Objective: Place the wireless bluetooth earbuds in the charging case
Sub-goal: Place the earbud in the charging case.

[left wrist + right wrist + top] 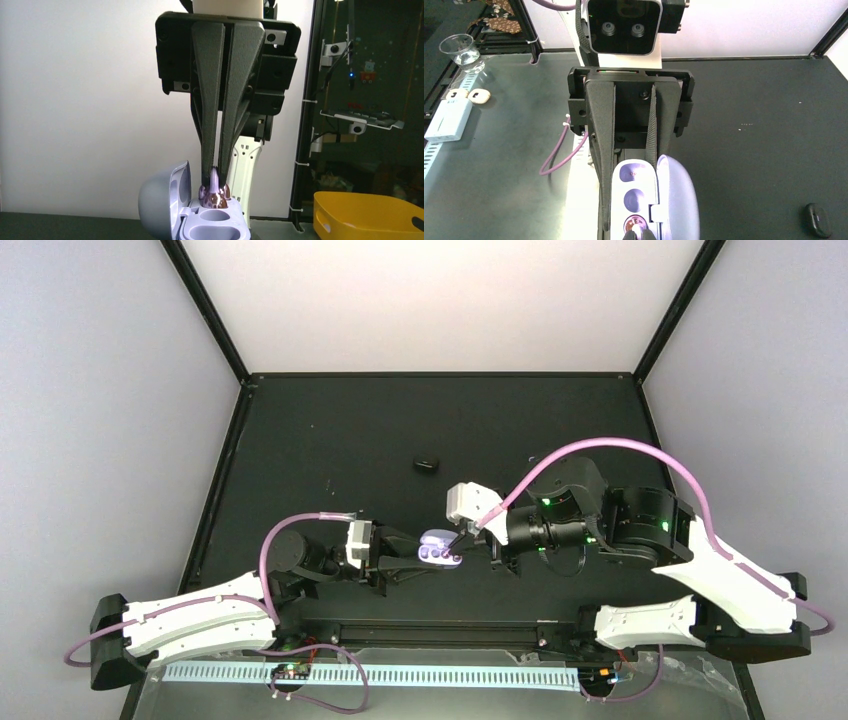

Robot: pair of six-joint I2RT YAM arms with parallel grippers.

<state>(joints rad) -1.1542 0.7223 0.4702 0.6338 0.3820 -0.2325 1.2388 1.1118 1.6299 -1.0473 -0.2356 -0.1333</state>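
The charging case (438,546) is open, with its lid (157,205) swung up and its pale lavender socket tray (635,186) showing. My left gripper (425,558) is shut on the case's sides; its fingers (606,150) run along the tray in the right wrist view. My right gripper (466,536) is shut on one glossy purple earbud (216,197), pinching its stem. The bud sits at the mouth of the tray's end socket (636,223), with my own fingertips (630,235) just over it. Two recesses beside it are empty. I cannot make out a second earbud.
A small dark oblong object (427,462) lies on the black mat behind the grippers, and shows at the lower right in the right wrist view (816,219). A clear cup (461,50) and a white box (449,120) lie beyond the mat's edge. A yellow bin (365,217) stands outside.
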